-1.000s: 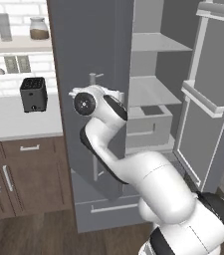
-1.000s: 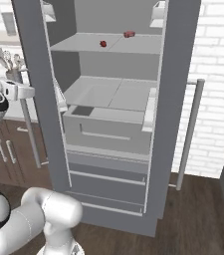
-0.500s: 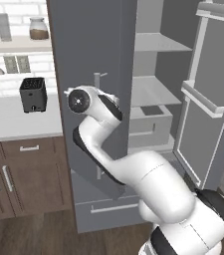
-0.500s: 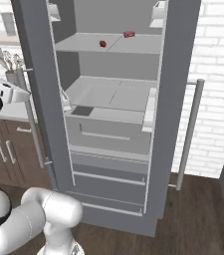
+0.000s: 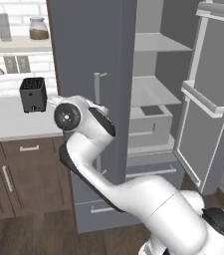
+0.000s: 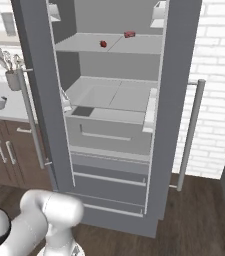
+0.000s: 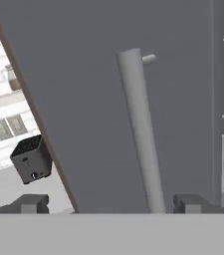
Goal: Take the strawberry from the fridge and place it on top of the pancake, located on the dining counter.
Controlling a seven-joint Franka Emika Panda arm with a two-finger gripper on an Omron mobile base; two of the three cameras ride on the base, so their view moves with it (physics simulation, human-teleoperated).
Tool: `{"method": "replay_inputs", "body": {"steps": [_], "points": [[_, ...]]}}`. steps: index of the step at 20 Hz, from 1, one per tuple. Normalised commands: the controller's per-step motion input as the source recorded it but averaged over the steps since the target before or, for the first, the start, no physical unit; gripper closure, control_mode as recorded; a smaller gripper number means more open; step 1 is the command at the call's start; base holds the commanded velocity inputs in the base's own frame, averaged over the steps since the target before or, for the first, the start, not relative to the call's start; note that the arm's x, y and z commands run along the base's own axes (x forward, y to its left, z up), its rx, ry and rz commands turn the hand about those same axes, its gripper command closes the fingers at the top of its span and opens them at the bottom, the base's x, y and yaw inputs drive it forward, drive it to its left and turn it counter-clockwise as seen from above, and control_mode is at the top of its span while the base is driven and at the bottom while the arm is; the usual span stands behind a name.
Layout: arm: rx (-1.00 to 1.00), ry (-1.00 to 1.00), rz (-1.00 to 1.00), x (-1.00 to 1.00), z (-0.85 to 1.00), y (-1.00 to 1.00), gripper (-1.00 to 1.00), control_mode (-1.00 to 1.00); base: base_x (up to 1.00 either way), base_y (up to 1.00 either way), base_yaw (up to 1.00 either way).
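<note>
Two dark fingertips [image 7: 33, 203] of the gripper [image 7: 111, 204] stand wide apart at the bottom of the hand view, with nothing between them; the jaws are open and hold nothing. Just ahead of them rises the slim pale bar handle [image 7: 141, 132] of a fridge door [image 7: 98, 89], a flat matte grey panel seen tilted by the hand's roll; the handle runs from a short stub at its top down toward the right fingertip, apart from it as far as can be told. Beside the door's edge sits a small black toaster [image 7: 30, 159] on a white counter [image 7: 14, 187]; behind it is a white brick wall.

From the left base view the white arm [image 5: 91, 144] bends up in front of that door, its round dark joint near the handle; the fridge [image 5: 148, 104] stands with both doors swung open, pale grey shelves and a drawer inside.

From the right base view the strawberry [image 6: 103, 44] is a tiny red spot on the upper shelf [image 6: 84, 47] of the fridge, left of centre; a second small red item [image 6: 129, 34] lies further back to its right, well apart from it; two lower drawers [image 6: 109, 187] sit closed beneath.
</note>
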Motion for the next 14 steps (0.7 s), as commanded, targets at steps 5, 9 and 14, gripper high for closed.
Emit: {"method": "replay_inputs", "body": {"steps": [5,9,14], "points": [[0.29,-0.03,0.26,-0.57,0.07,-0.93,-1.0,-1.0,0.0,0.0,0.0],[0.3,0.02,0.28,-0.03,0.0,-1.0,-1.0,-1.0,0.0,0.0,0.0],[0.14,0.01,0.19,0.0,-0.2,-0.59,-1.0,-1.0,0.0,0.0,0.0]]}}
